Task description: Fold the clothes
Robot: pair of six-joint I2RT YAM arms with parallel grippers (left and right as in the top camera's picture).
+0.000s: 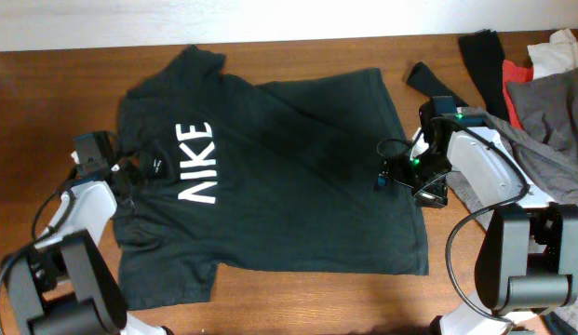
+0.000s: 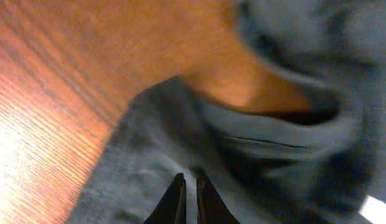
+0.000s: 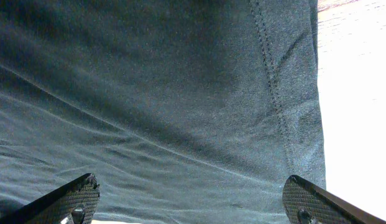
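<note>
The shirt [image 1: 270, 167] lies spread flat, chest up, on the wooden surface [image 1: 47, 93]. Its neck is toward the left arm and its hem toward the right arm, so each arm reaches one end. That suits a lengthwise fold. The left hand [image 1: 128, 173] sits at the collar [image 2: 267, 140] with its fingers [image 2: 177, 196] all but closed, the tips down in the fabric. It probably pinches a bit of cloth there to lift that end, but the wrist view is too blurred to tell whether anything is caught. The right hand [image 1: 389, 175] hovers over the hem edge with its fingers [image 3: 68, 199] spread as wide as they go. It holds nothing, and the stitched hem seam [image 3: 270, 93] runs between the fingers, apparently placed to come down on that edge. Big white letters across the chest read NIKE [image 1: 195, 163], turned sideways in the overhead view. A small label [image 1: 156, 166] inside the neck carries a white mark too small to read. At the far right a grey garment [image 1: 549, 112], a red scrap [image 1: 517, 73] and a black cloth [image 1: 479, 56] lie heaped. None of them touches the shirt, though the grey garment sits close under the right arm.
</note>
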